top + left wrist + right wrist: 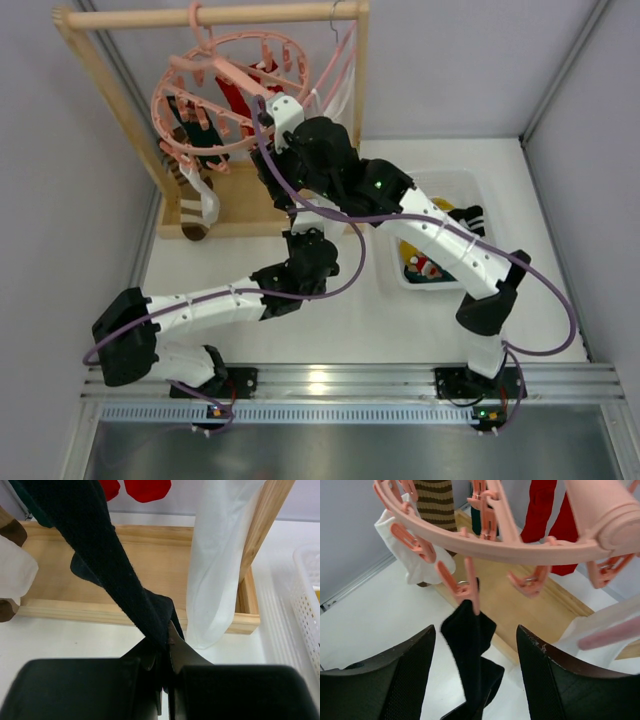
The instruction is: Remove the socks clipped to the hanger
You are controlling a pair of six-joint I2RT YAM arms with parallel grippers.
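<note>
The salmon-pink ring hanger (230, 95) hangs by its hook from the wooden rail, and its ring fills the top of the right wrist view (510, 545). A black sock (470, 650) hangs from one pink peg (467, 587). My left gripper (167, 635) is shut on the lower end of this black sock (100, 545), which runs taut up to the left. My right gripper (476, 645) is open, one finger on each side of the sock just below the peg. Red socks (550, 515) and a brown striped sock (436, 500) hang clipped further back.
The wooden rail frame has a flat base board (140, 570) and an upright post (265, 525). A long white cloth (215, 565) hangs beside the post. A white basket (470, 190) with dropped socks stands at the right. White cloth (410, 555) hangs at the ring's left.
</note>
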